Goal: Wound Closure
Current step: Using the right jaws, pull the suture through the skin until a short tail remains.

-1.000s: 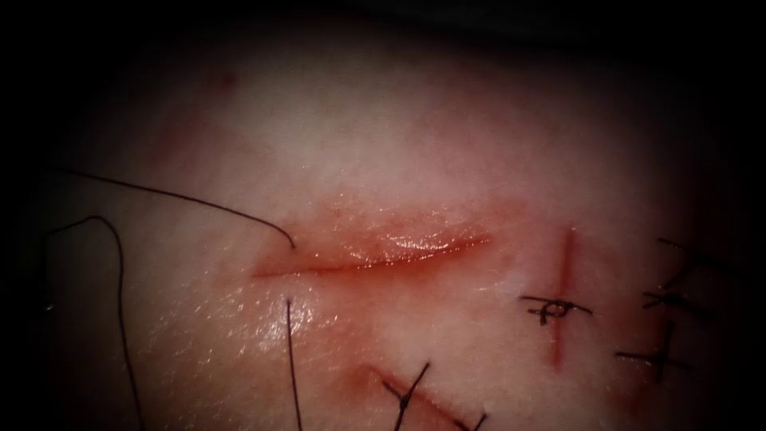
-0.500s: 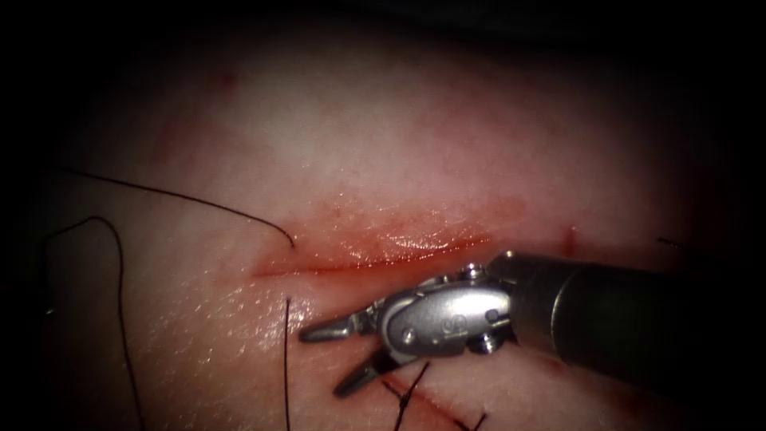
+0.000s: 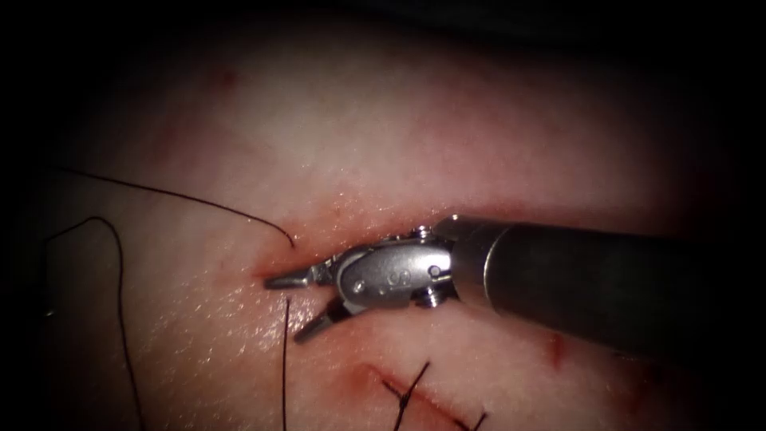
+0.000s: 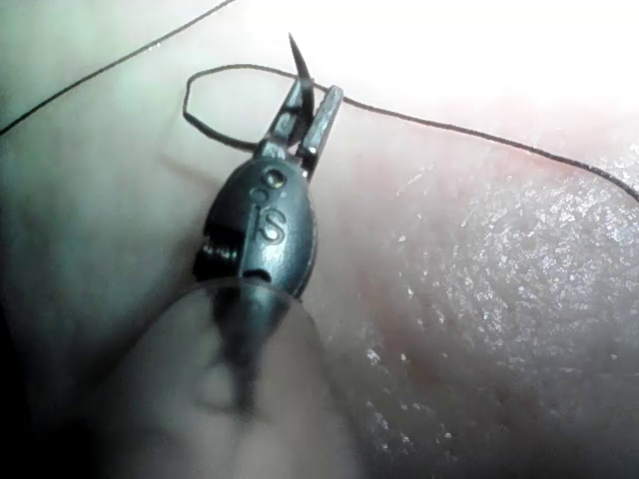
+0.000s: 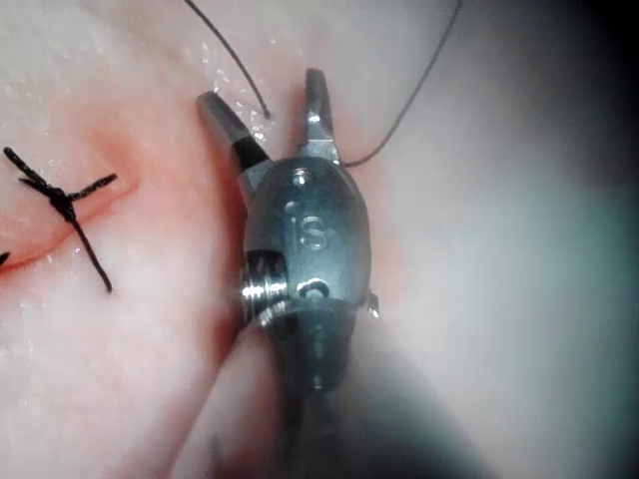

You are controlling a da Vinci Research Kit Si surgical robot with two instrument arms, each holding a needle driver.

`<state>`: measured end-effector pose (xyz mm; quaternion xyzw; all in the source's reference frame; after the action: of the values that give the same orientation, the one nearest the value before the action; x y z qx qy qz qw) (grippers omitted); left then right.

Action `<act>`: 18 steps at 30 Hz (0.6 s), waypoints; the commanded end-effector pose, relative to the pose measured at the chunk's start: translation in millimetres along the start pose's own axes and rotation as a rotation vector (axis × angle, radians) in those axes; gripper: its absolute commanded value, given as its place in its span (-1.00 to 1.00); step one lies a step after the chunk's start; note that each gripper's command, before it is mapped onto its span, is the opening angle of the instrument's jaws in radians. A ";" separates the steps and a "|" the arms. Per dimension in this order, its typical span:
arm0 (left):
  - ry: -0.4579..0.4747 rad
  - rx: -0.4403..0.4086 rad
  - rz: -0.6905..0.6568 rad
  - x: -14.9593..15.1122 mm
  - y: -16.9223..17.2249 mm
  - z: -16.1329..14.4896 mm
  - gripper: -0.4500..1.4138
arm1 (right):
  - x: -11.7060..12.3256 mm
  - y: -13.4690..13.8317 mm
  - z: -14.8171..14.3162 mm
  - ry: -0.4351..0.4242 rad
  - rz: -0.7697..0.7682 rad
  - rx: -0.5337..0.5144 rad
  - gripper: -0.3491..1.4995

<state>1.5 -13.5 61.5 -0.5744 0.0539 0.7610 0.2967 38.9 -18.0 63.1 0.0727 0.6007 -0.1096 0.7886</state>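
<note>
Steel right tool (image 3: 291,307) over the cut (image 3: 275,271), jaws spread and empty, left tool (image 4: 308,105) clamped on the needle (image 4: 298,55) near its tip, thread (image 3: 283,359) beside the cut

The tissue (image 3: 383,136) is pale pink with a whitish middle. The cut (image 3: 351,231) is a red line with an orange-pink border. The thread (image 3: 120,279) is black, and so is the knotted stitch (image 5: 65,205). The right tool (image 3: 299,307) is shiny silver metal on a dark grey shaft (image 3: 590,279).
</note>
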 end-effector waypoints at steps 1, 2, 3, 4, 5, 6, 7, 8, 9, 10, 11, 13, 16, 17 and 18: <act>0.002 -0.002 0.001 -0.5 -0.1 0.7 -1.00 | -0.2 0.4 1.0 0.002 0.004 0.001 0.71; 0.002 -0.002 0.001 -0.5 -0.1 0.7 -1.00 | -0.2 0.3 0.9 0.003 0.022 0.001 0.45; 0.002 -0.002 0.000 -0.6 -0.1 0.7 -1.00 | -0.2 0.0 0.7 -0.015 0.086 -0.016 -0.71; 0.002 -0.002 0.000 -0.6 -0.1 0.7 -1.00 | -0.2 0.0 0.7 -0.017 0.087 -0.019 -1.00; 0.002 -0.002 0.000 -0.6 -0.1 0.7 -1.00 | -0.2 0.0 0.7 -0.017 0.087 -0.019 -1.00; 0.002 -0.002 0.000 -0.6 -0.1 0.7 -1.00 | -0.2 0.1 0.7 -0.020 0.088 -0.018 -1.00; 0.002 -0.002 0.000 -0.6 -0.1 0.7 -1.00 | -0.2 0.0 0.8 -0.020 0.087 -0.017 -1.00; 0.002 -0.003 0.000 -0.6 -0.1 0.7 -1.00 | -0.2 -0.1 0.8 -0.022 0.092 -0.015 -1.00; 0.002 -0.003 0.000 -0.6 -0.1 0.6 -1.00 | -0.2 -0.1 0.7 -0.030 0.086 -0.006 -1.00; 0.002 -0.003 0.000 -0.6 -0.1 0.6 -1.00 | -0.1 -0.3 0.5 -0.042 0.073 0.004 -1.00; 0.002 -0.003 0.000 -0.5 -0.1 0.6 -1.00 | 0.0 -0.5 0.4 -0.043 0.066 0.008 -1.00; 0.002 -0.003 0.000 -0.5 -0.2 0.7 -1.00 | 0.5 -1.2 -0.1 -0.033 0.055 0.021 -1.00; 0.002 -0.003 0.000 -0.6 -0.2 0.7 -1.00 | 1.6 -2.7 -0.9 -0.019 0.046 0.040 -1.00; 0.002 -0.003 0.000 -0.6 -0.2 0.7 -1.00 | 2.3 -3.5 -1.3 -0.014 0.041 0.049 -1.00; 0.002 -0.003 0.000 -0.6 -0.2 0.7 -1.00 | 2.9 -4.1 -1.6 -0.010 0.037 0.055 -1.00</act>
<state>1.5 -13.3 61.7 -0.5754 0.0528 0.7607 0.2959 35.8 -22.3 58.6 0.1071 0.5943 -0.1172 0.7884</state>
